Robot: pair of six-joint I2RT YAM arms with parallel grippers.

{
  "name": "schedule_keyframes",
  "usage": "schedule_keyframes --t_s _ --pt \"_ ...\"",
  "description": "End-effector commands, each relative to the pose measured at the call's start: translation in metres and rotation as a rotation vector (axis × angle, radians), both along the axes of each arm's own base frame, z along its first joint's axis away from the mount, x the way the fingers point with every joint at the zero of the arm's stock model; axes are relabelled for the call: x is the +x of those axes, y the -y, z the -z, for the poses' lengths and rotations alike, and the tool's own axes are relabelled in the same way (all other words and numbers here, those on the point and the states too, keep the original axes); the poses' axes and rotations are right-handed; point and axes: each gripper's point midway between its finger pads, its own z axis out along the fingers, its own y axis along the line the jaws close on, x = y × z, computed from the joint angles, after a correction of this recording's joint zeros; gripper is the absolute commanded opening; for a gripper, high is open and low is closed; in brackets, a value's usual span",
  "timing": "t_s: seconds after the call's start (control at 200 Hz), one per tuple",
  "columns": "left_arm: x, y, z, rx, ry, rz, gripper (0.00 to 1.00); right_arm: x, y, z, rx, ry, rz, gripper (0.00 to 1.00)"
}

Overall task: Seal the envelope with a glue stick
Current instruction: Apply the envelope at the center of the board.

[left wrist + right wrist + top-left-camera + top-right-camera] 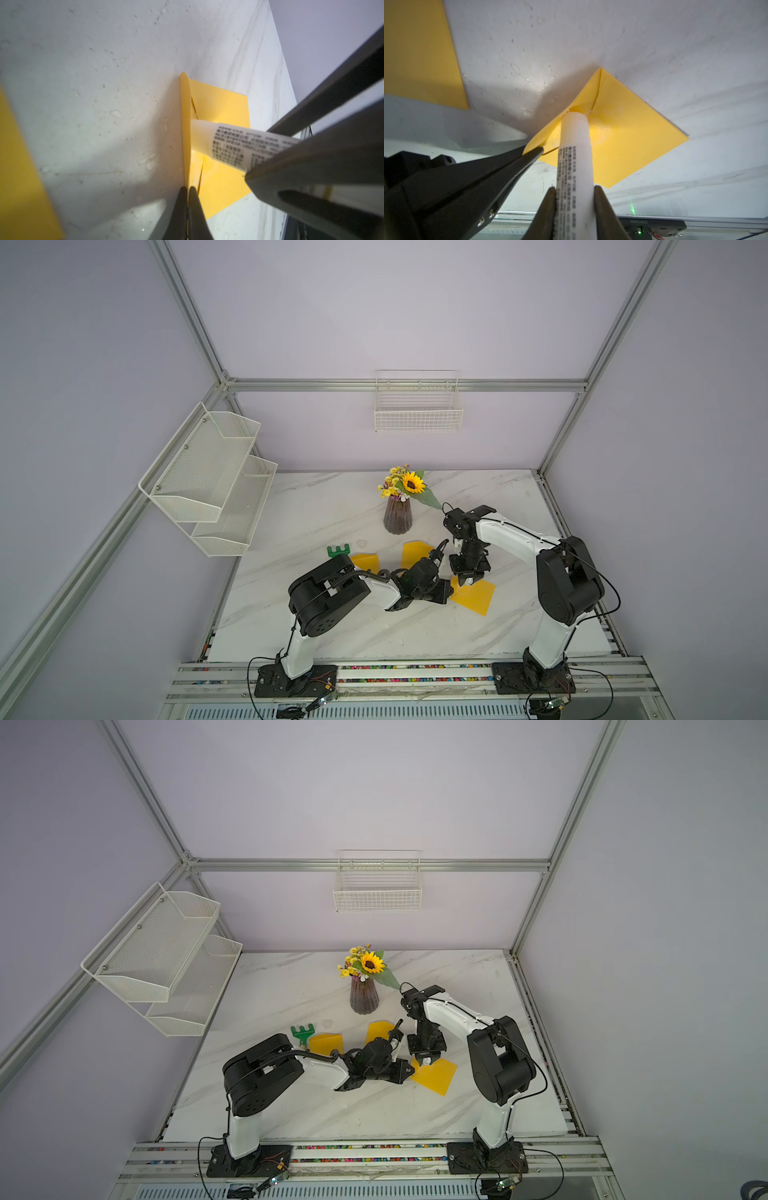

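Ok, near edge first: left arm (328, 593) and right arm (567, 578) reach fwd over the white marble-look surface (415, 630), which is smooth w/ grey veins and dried specks.

Mid-surface lies the yellow envelope (633, 133): flat matte paper, crisp creases, body down on the surface. Left jaws are fully closed, pinching one end of its flap (185, 104) and holding it stood up off the body, so the inside is exposed. Right jaws are clamped round the barrel of the glue stick (575, 149), approx mid-length. It's a smooth white plastic cylinder w/ grey printed label, no cap on the working end. Tip is pressed onto the envelope body right at the flap fold, near the centre seams. A glossy wet-looking patch shows beside the tip.

Progress, my read: approx mid-task. Stick is in hand and uncapped, flap lifted, gluing under way. Left to do: finish the smear, pull stick away, fold flap down, press it shut.

Farther back: second yellow envelope (365, 563) and third yellow envelope (415, 553), same paper, then a green toy rake (338, 550), plastic and toothed. Behind those is a ribbed dark vase (397, 520) w/ a sunflower bunch. On the walls: white mesh shelf (208, 477) and white wire basket (417, 414).
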Motion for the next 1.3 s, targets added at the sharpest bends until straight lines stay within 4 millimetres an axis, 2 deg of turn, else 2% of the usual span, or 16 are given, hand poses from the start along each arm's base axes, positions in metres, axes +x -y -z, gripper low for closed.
schedule_keyframes --t_s 0.0,0.075,0.15,0.24,0.335,0.405,0.52,0.595,0.67,0.715,0.82,0.91,1.0,1.08,1.14,1.295 --pt "-0.01 -0.017 0.025 0.108 -0.039 0.0 0.0 0.012 0.038 0.022 -0.239 0.035 -0.02 0.0" --pt "-0.01 -0.016 0.024 0.106 -0.037 0.0 0.0 0.012 0.036 0.023 -0.228 0.029 -0.021 0.0" --pt "-0.01 -0.016 0.024 0.108 -0.038 -0.001 0.0 0.006 0.009 0.027 -0.07 -0.003 -0.006 0.0" --pt "-0.01 -0.017 0.024 0.109 -0.038 -0.002 0.0 0.004 -0.028 0.022 0.147 -0.023 0.001 0.0" --pt "-0.01 -0.017 0.024 0.11 -0.037 -0.001 0.0 0.005 -0.04 0.017 0.22 -0.021 0.004 0.0" --pt "-0.009 -0.016 0.024 0.109 -0.035 -0.002 0.0 0.009 -0.029 0.019 0.158 -0.006 0.017 0.0" --pt "-0.01 -0.017 0.024 0.11 -0.037 -0.001 0.0 0.012 0.027 0.021 -0.16 0.023 -0.012 0.0" --pt "-0.009 -0.018 0.024 0.112 -0.035 -0.004 0.0 0.01 0.038 0.019 -0.217 0.026 -0.022 0.0" --pt "-0.009 -0.018 0.023 0.112 -0.033 -0.005 0.0 0.011 0.041 0.017 -0.233 0.037 -0.019 0.0" --pt "-0.009 -0.018 0.023 0.112 -0.033 -0.007 0.0 0.01 0.035 0.016 -0.196 0.031 -0.012 0.0" --pt "-0.009 -0.017 0.024 0.114 -0.034 -0.005 0.0 0.006 -0.015 0.015 0.095 0.006 0.005 0.0" --pt "-0.009 -0.017 0.024 0.116 -0.033 -0.005 0.0 0.001 -0.035 0.012 0.215 -0.021 0.004 0.0" --pt "-0.009 -0.018 0.023 0.118 -0.032 -0.004 0.0 0.005 -0.021 0.014 0.131 0.001 0.014 0.0" --pt "-0.008 -0.019 0.022 0.124 -0.025 -0.007 0.0 0.013 0.014 0.009 -0.071 0.057 0.01 0.0" --pt "-0.008 -0.02 0.022 0.134 -0.019 -0.006 0.0 0.019 0.032 0.0 -0.155 0.099 0.013 0.0" --pt "-0.003 -0.027 0.018 0.196 0.017 -0.008 0.0 0.029 0.023 -0.031 -0.007 0.185 0.067 0.0"
